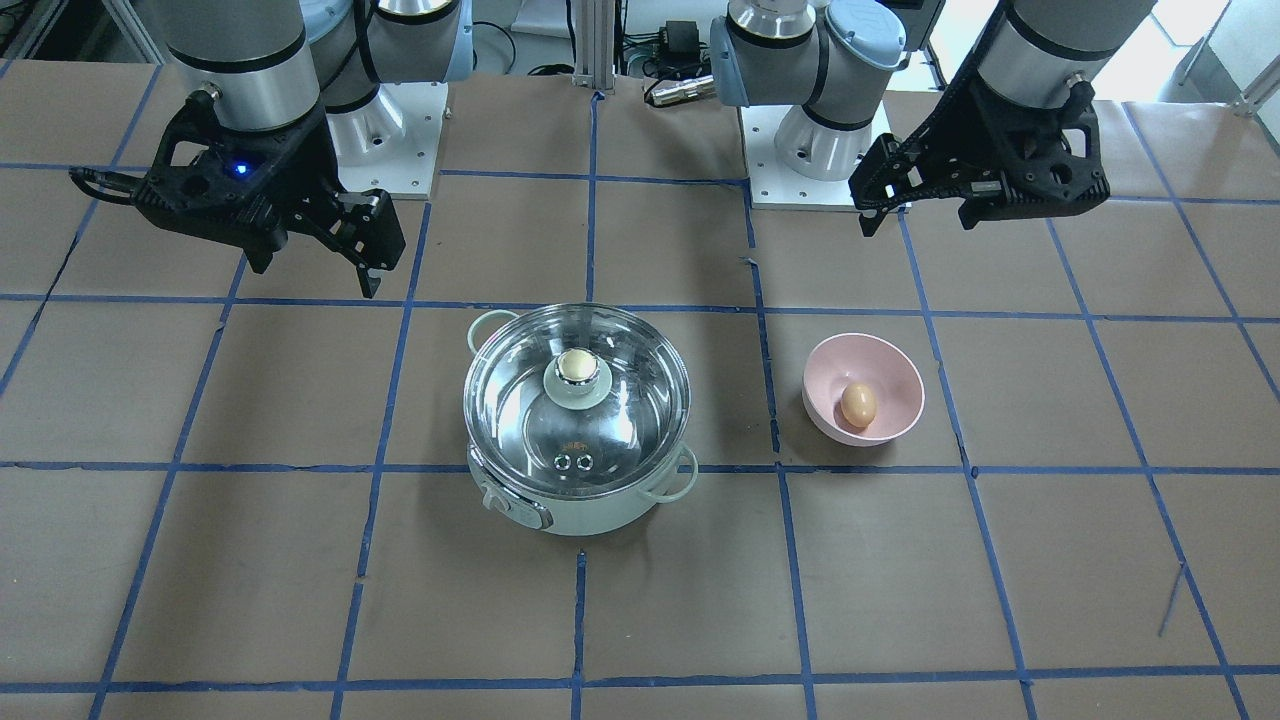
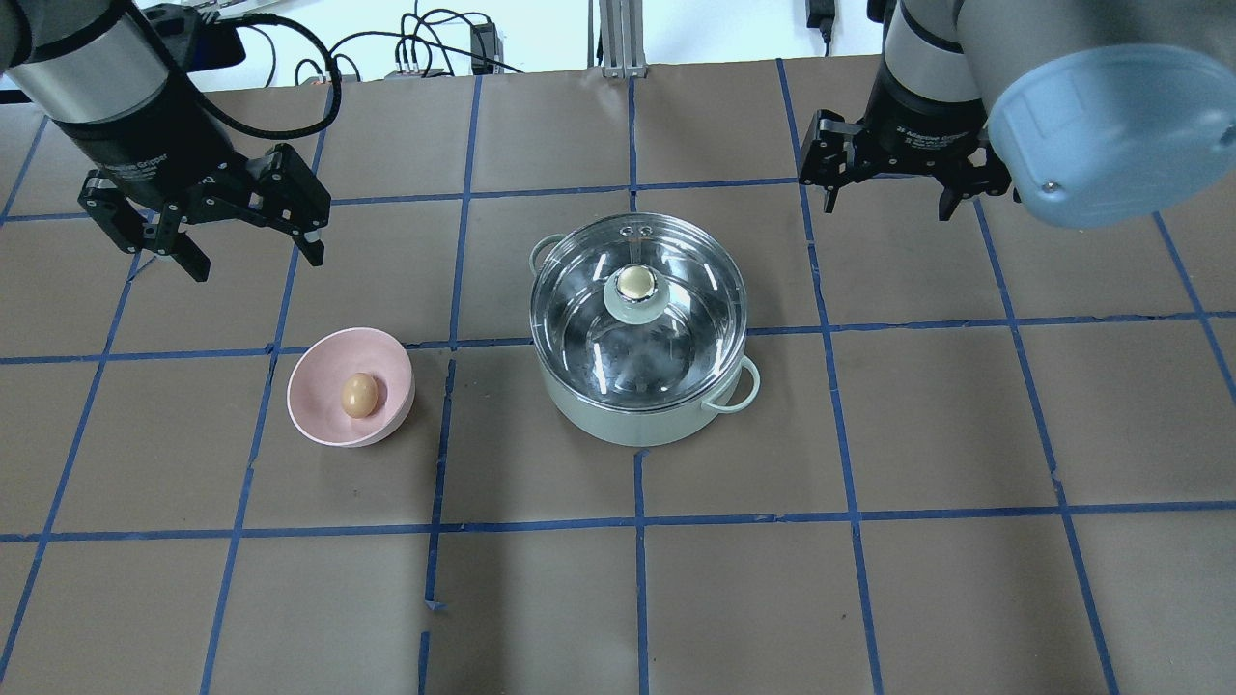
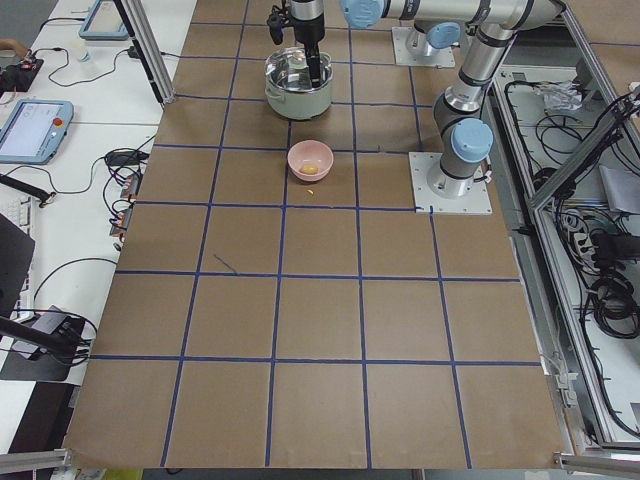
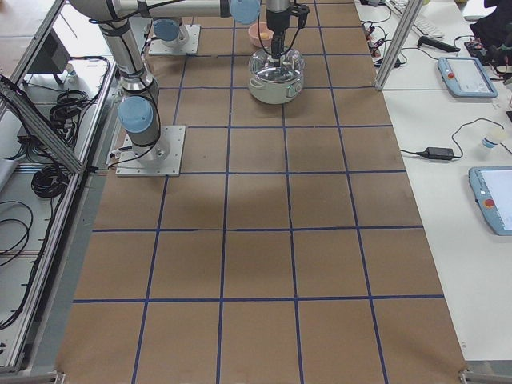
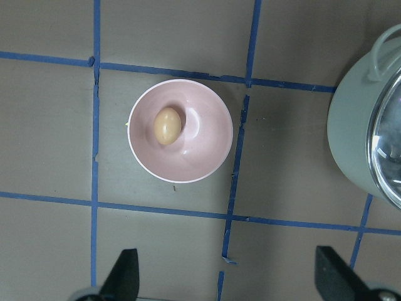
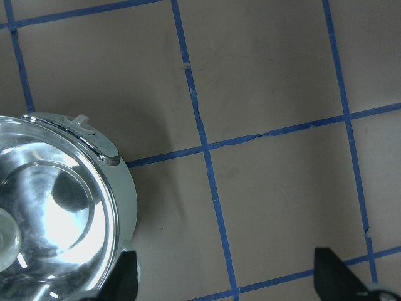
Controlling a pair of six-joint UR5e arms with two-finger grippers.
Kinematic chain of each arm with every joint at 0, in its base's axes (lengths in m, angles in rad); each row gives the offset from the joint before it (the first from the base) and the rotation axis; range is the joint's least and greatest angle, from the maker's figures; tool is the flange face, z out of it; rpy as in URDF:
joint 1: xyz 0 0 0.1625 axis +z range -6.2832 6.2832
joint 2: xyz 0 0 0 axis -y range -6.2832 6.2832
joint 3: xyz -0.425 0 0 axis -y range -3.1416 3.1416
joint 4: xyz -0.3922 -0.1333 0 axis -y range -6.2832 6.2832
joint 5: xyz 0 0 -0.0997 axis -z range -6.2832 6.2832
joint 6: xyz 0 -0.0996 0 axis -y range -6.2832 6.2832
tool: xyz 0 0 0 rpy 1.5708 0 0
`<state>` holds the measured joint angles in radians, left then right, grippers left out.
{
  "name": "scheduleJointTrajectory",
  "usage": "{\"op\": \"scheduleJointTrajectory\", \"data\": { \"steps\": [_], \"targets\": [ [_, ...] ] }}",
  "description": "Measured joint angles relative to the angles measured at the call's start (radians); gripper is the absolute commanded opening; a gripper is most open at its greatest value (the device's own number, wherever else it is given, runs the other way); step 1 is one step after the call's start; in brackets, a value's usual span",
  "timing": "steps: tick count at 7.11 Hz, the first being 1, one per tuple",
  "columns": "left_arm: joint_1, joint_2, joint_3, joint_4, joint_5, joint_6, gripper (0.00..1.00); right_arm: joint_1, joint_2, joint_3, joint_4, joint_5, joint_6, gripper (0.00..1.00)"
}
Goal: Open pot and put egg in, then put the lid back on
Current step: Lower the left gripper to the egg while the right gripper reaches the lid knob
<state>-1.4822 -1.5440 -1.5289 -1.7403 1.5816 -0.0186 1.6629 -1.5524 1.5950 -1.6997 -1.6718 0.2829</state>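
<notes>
The mint-green pot (image 2: 628,425) stands mid-table with the clear glass lid (image 2: 589,338) on it, its beige knob (image 2: 634,282) up. The pot (image 1: 590,515) and lid (image 1: 520,400) also show in the front view. The tan egg (image 2: 359,395) lies in a pink bowl (image 2: 319,410) to the pot's left. My left gripper (image 2: 256,261) hovers open and empty behind the bowl; its wrist view shows the egg (image 5: 167,125) below. My right gripper (image 2: 888,205) hovers open and empty behind and right of the pot (image 6: 122,200).
The table is brown paper with a grid of blue tape (image 2: 637,521). The arm bases (image 1: 815,150) are bolted at the robot's side of the table. Cables and boxes (image 2: 435,58) lie beyond the far edge.
</notes>
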Motion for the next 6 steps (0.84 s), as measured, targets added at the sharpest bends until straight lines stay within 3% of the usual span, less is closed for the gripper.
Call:
{"op": "scheduleJointTrajectory", "data": {
  "steps": [6],
  "targets": [
    [-0.021, 0.016, -0.055, 0.03, 0.003, 0.033, 1.0, 0.002, 0.002, 0.001, -0.001, 0.005, 0.005, 1.0]
  ]
}}
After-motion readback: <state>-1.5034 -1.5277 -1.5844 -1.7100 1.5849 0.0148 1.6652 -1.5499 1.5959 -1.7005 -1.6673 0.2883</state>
